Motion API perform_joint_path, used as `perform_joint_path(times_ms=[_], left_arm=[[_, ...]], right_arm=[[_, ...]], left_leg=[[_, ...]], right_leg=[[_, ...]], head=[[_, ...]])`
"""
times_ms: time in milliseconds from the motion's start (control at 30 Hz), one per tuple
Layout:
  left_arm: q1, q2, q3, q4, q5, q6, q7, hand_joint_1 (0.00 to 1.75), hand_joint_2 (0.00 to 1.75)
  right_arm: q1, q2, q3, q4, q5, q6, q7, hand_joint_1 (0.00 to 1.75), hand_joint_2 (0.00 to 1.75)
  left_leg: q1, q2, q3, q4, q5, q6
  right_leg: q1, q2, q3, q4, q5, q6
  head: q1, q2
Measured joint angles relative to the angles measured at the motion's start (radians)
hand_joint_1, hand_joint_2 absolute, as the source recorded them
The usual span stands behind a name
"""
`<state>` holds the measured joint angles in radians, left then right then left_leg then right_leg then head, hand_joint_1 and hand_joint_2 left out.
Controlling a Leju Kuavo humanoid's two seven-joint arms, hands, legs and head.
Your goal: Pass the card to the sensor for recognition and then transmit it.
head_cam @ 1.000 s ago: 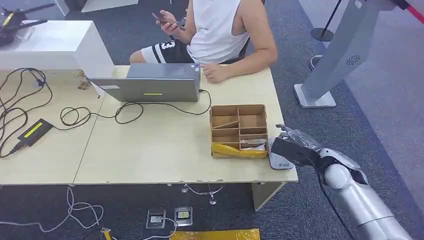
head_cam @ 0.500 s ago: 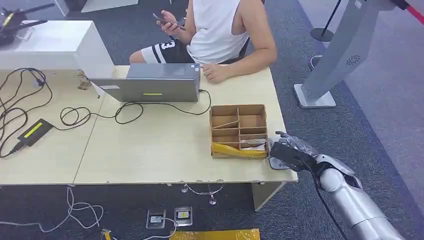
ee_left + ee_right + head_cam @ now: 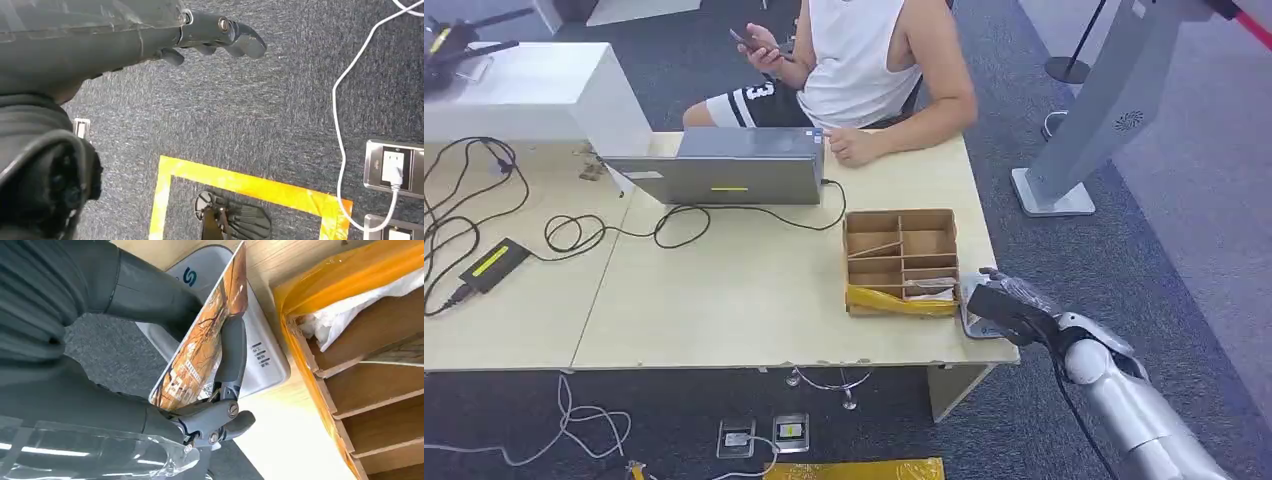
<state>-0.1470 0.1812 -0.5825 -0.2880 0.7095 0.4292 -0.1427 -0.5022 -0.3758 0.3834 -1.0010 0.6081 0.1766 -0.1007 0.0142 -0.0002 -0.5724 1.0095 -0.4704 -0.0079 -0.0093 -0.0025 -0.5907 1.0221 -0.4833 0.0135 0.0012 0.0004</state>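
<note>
The right hand [image 3: 165, 365] pinches the orange printed card [image 3: 205, 335] between thumb and fingers, tilted over the white sensor [image 3: 260, 355] at the table's [image 3: 754, 300] corner; contact is unclear. Beside it, the cardboard divider box [image 3: 901, 262] holds white wrapping. The left hand [image 3: 150, 35] hangs over carpet, fingers loosely extended, holding nothing.

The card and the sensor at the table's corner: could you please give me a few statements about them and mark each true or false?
1. The right hand holds the card. True.
2. The card lies flat inside the wooden organiser. False: it is tilted on edge over the sensor, in the hand.
3. The sensor sits on the table beside the organiser. True.
4. The left hand holds a second card. False: it holds nothing and hangs above the carpet.
5. The person is reaching for the card. False: one hand holds a phone, the other rests on the table.
</note>
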Motion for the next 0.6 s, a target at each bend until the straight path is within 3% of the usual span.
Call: perform_joint_path(times_ms=[600], left_arm=[[0.000, 0.000, 0.000, 0.011, -0.010, 0.000, 0.000, 0.00, 0.00]], right_arm=[[-0.023, 0.005, -0.006, 0.012, -0.019, 0.010, -0.002, 1.75, 1.75]], left_leg=[[0.000, 0.000, 0.000, 0.000, 0.000, 0.000]], right_leg=[[0.000, 0.000, 0.000, 0.000, 0.000, 0.000]], head=[[0.000, 0.000]])
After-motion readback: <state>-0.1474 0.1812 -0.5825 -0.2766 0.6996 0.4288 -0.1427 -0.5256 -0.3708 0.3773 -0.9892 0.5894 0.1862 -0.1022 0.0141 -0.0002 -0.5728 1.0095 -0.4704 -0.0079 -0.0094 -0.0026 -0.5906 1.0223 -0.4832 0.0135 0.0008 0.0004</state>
